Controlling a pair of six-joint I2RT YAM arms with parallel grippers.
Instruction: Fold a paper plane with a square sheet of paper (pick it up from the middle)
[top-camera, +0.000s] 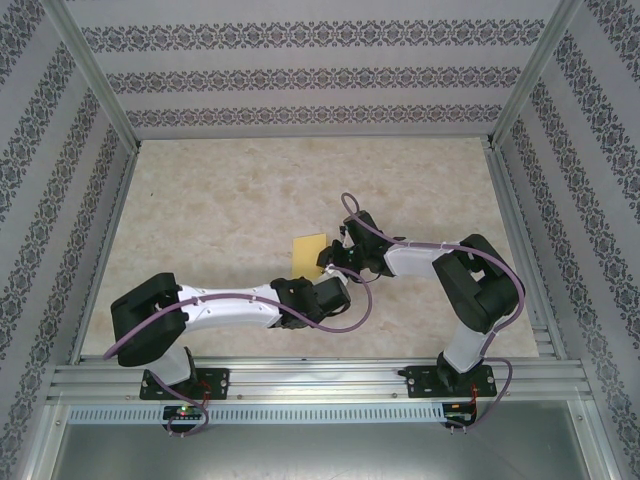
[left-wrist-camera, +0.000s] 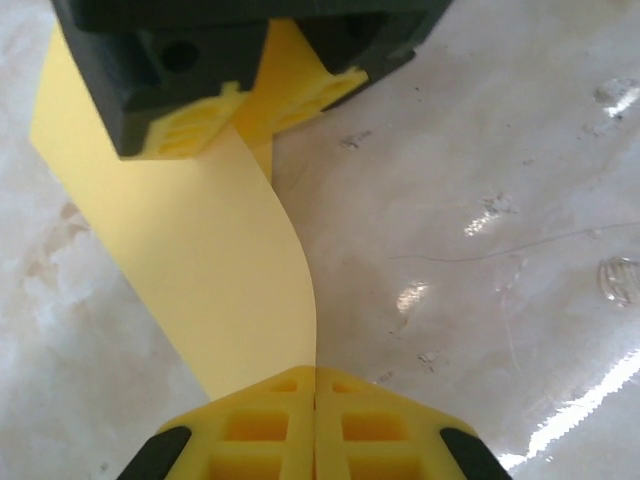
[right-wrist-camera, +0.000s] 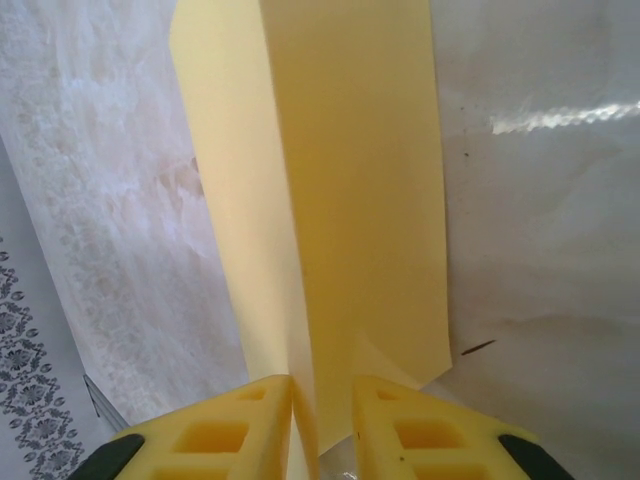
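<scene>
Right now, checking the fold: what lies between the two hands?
The thin yellow sheet of paper spans from the left hand to the right hand, in the left wrist view.

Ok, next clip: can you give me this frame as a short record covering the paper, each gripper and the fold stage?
paper: yellow, folded to a narrower strip, bowed between the two grippers above the table
left gripper: shut on one end of the paper
right gripper: jaws slightly apart, the paper's other end between them
fold stage: no pointed plane shape yet
</scene>
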